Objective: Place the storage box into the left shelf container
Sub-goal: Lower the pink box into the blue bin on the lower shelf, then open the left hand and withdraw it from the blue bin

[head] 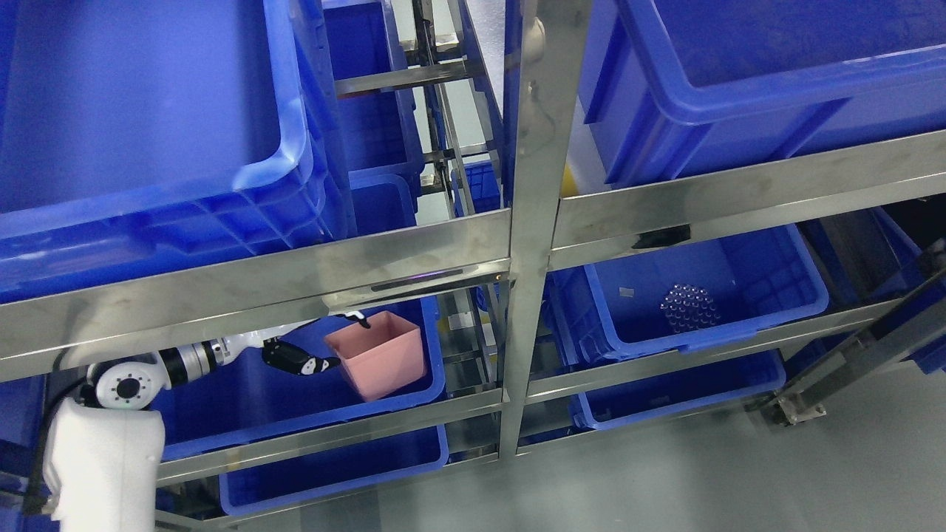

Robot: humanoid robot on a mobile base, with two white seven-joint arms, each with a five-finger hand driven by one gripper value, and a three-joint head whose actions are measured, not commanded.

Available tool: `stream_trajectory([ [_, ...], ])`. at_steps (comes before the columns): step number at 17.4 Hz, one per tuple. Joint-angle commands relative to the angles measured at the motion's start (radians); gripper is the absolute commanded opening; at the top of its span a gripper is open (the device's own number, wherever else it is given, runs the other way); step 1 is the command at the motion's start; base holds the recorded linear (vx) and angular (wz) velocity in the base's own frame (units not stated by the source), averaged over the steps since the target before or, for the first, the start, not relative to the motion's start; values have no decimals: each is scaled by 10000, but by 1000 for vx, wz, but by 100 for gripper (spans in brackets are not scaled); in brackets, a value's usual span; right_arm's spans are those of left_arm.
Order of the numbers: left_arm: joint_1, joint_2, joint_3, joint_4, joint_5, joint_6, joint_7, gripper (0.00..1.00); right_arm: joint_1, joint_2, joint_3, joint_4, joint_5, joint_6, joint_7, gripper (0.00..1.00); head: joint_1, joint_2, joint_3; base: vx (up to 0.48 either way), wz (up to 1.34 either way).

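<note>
While my left hand grips the near wall of the pink storage box, fingers clamped over its rim, the box hangs tilted inside the blue shelf container at lower left of the frame. To finish well, I judge I should level it, lower it onto the bin floor clear of the steel rail above, then let go. The box is matte, tapered plastic; the bin is ribbed and glossy, the shelf frame brushed and reflective

pink storage box, blue container, black robot hand, silver shelf frame.
</note>
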Motion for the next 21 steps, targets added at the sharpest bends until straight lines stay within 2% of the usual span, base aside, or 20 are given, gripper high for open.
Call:
stream_trajectory([
  [1, 414, -1696, 1201, 157, 1651, 673, 80, 81, 92, -175, -46, -175, 15, 28, 3, 100, 0, 0, 0, 0, 0],
  [2, 461, -1696, 1078, 110, 2186, 1117, 309, 85, 92, -175, -46, -175, 15, 28, 3, 100, 0, 0, 0, 0, 0],
  [4, 736, -1696, 833, -164, 3947, 1992, 1440, 85, 92, -175, -46, -175, 15, 28, 3, 100, 0, 0, 0, 0, 0],
  [6, 1470, -1696, 512, -1143, 5223, 2682, 3521, 92, 92, -175, -46, -175, 15, 28, 3, 100, 0, 0, 0, -3, 32],
  [8, 2177, -1696, 51, -2186, 5824, 3175, 5701, 97, 92, -175, -46, -175, 15, 28, 3, 100, 0, 0, 0, 0, 0],
  [9, 2362, -1696, -27, -2632, 6085, 3329, 6364, 98, 92, -175, -46, -175, 15, 28, 3, 100, 0, 0, 0, 1, -29],
  [13, 3265, -1696, 50, -5084, 7542, 5121, 6630, 99, 92, -175, -46, -175, 15, 28, 3, 100, 0, 0, 0, 0, -7],
  [16, 4034, -1696, 65, -5459, 7560, 5125, 7073, 100, 92, -175, -46, -175, 15, 28, 3, 100, 0, 0, 0, 0, 0],
  [19, 4633, -1696, -225, -5459, 7560, 4758, 8500, 100, 92, -175, -46, -175, 15, 28, 3, 100, 0, 0, 0, 0, 0],
  [21, 4741, -1696, -502, -5459, 7545, 4588, 8579, 100, 92, -175, -46, -175, 15, 28, 3, 100, 0, 0, 0, 0, 0],
])
